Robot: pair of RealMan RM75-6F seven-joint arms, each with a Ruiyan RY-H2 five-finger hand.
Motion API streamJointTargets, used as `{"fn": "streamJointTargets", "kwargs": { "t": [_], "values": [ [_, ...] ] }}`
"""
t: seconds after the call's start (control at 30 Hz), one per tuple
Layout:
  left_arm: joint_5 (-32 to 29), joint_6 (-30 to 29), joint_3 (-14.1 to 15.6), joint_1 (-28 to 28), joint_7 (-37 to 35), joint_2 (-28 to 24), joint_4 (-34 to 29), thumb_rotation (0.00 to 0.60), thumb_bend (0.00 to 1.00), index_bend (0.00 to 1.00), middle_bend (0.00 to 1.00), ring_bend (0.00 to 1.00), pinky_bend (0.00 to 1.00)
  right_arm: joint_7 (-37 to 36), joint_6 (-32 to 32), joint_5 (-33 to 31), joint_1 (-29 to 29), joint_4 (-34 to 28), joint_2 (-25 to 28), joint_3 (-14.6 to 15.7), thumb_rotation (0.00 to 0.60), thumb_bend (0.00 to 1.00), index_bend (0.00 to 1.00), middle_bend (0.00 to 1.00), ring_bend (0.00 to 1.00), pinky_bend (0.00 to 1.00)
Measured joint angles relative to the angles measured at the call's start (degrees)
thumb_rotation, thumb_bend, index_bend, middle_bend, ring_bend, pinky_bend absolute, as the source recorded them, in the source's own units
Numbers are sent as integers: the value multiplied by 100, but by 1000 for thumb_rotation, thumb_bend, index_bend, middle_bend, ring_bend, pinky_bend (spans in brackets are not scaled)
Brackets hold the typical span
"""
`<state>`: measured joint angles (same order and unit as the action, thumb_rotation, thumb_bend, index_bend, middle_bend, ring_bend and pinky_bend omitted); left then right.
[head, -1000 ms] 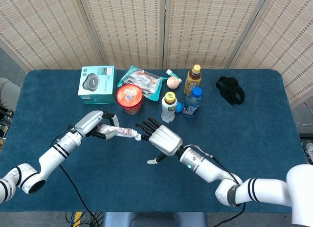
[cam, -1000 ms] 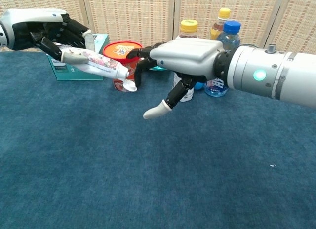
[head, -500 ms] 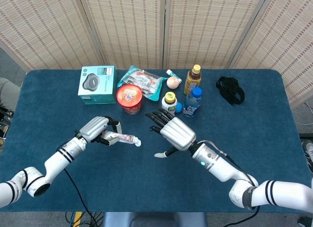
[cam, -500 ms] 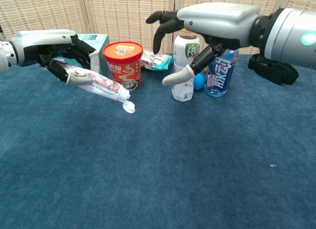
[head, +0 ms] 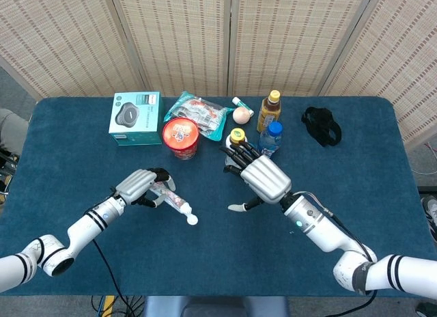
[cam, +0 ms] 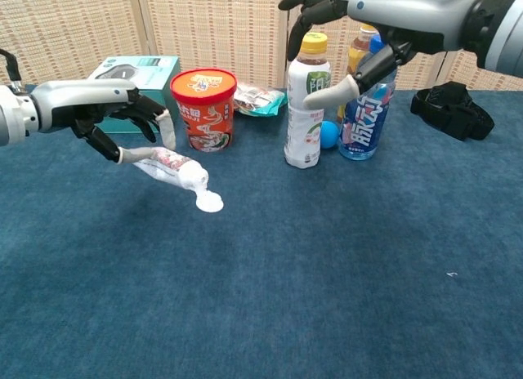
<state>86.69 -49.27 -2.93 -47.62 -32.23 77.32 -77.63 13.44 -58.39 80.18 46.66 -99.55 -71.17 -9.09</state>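
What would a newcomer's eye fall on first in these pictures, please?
Probably the left robot hand at the table's left, holding a white-capped tube tilted cap-down over the blue cloth. Next, the right robot hand, fingers spread, poised above the yellow-capped bottle among the clustered drinks.

The left hand (cam: 114,118) lowers the tube (cam: 176,169) cap-first onto the table (cam: 327,273), while the right hand (cam: 384,11) lifts away from it toward the bottles (cam: 307,101).
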Motion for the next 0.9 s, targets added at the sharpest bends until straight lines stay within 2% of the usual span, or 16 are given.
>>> {"fn": "streamJointTargets", "kwargs": {
  "t": [0.3, 0.47, 0.63, 0.73, 0.9],
  "values": [
    [-89, -122, -18, 117, 147, -233, -164, 600, 490, 295, 248, 119, 169, -89, -100, 20, -186, -32, 277, 18, 270, 0, 314, 0, 0, 0],
    [-267, -348, -59, 312, 492, -429, -305, 600, 487, 294, 248, 119, 169, -206, -271, 91, -386, -119, 593, 50, 297, 0, 286, 8, 0, 0],
    [-553, -791, -110, 668, 1051, -633, -512, 600, 423, 294, 248, 120, 169, -344, -668, 199, -766, -236, 1027, 115, 403, 19, 243, 49, 0, 2],
    [-784, -1150, -143, 963, 1433, -758, -654, 600, 417, 294, 248, 120, 169, -377, -960, 239, -1039, -296, 1293, 166, 473, 57, 222, 59, 0, 62],
    [-1125, -1746, -157, 1515, 2047, -940, -851, 600, 417, 295, 248, 122, 169, -377, -1504, 267, -1598, -338, 1567, 302, 540, 99, 203, 66, 0, 107]
  ]
}}
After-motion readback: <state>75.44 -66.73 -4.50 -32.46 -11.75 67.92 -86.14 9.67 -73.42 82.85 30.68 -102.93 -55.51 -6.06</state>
